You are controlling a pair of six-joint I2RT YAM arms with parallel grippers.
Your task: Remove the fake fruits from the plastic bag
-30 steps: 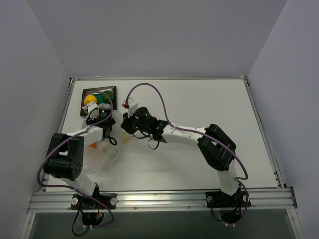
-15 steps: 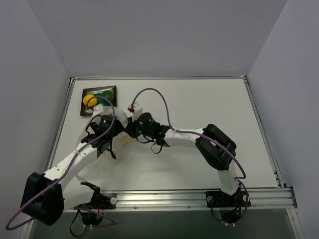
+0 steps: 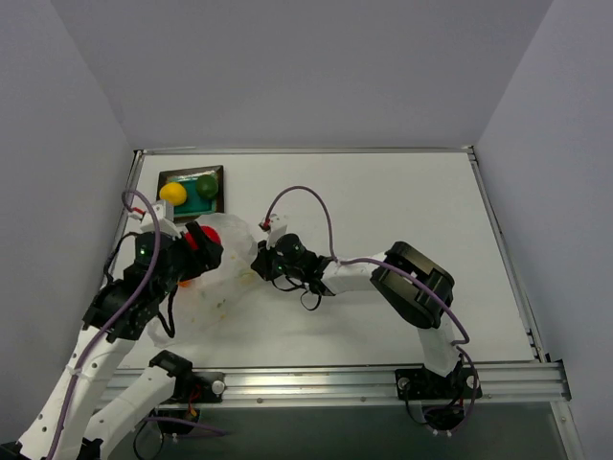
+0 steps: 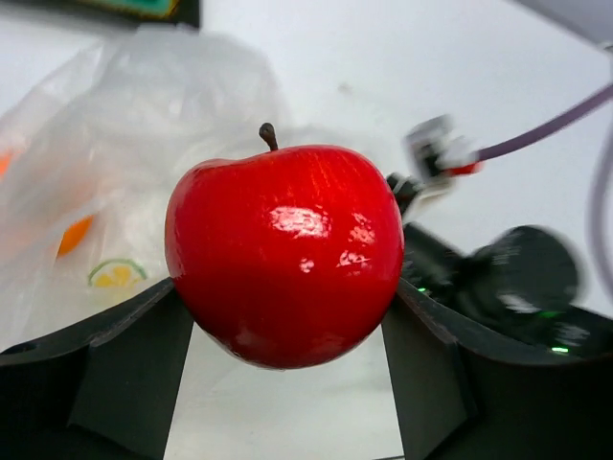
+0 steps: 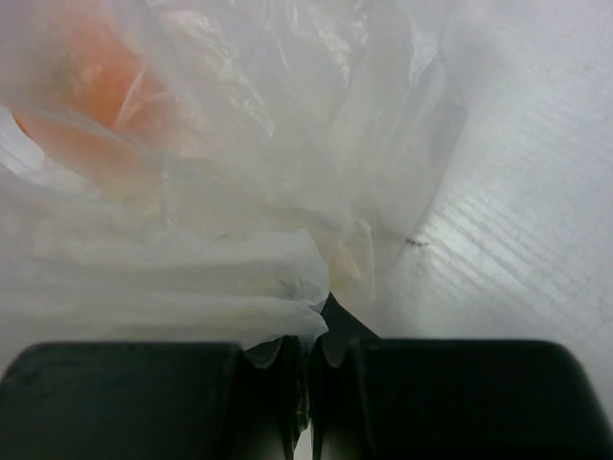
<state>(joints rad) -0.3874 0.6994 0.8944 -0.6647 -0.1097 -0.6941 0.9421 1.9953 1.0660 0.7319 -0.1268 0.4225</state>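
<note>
My left gripper (image 3: 198, 241) is shut on the red fruit (image 4: 285, 254), a glossy apple, and holds it above the plastic bag (image 3: 215, 283). The red fruit also shows in the top view (image 3: 206, 236). My right gripper (image 5: 308, 383) is shut on the edge of the plastic bag (image 5: 192, 259) at its right side. The orange fruit (image 5: 91, 86) lies inside the bag, seen through the film, and also shows in the left wrist view (image 4: 75, 234). The yellow fruit (image 3: 172, 193) and the dark green fruit (image 3: 206, 184) sit on the tray.
The dark-framed square tray (image 3: 215, 203) with teal centre stands at the back left of the white table. The right arm (image 3: 412, 287) stretches across the table's middle. Grey walls close in both sides.
My left gripper has pulled up out of the bag with the red fruit in it. My right gripper has shifted slightly right, still on the bag.
</note>
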